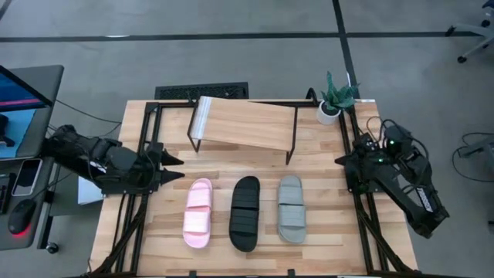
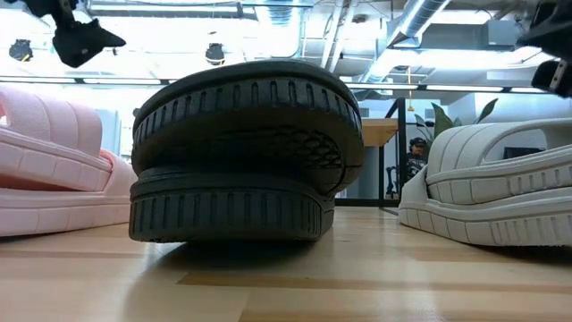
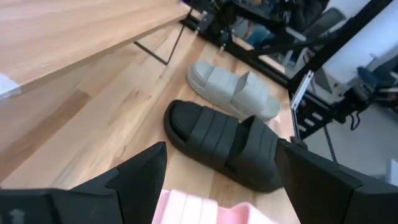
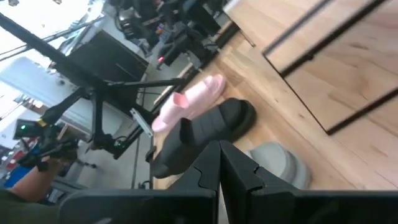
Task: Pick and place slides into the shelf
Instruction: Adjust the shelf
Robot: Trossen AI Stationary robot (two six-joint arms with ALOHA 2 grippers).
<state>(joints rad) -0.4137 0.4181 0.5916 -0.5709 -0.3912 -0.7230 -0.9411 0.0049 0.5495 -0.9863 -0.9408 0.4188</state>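
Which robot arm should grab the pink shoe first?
Probably the left. The left gripper is open and sits just beside the pink slide, while the right gripper is shut, out past the grey slide.

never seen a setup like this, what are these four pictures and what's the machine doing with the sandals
This is one moment seen by four cameras. One looks down from above, one sits at table height, and one rides on each arm's wrist. Two dark robot arms flank a wooden table. The left gripper is open near the pink sandal; the right gripper is shut at the table's right edge. Neither holds anything. The pink, the black sandal and the grey sandal lie side by side in front of a small shelf, beside a potted plant. The table-height picture is mostly filled by the black sandal.
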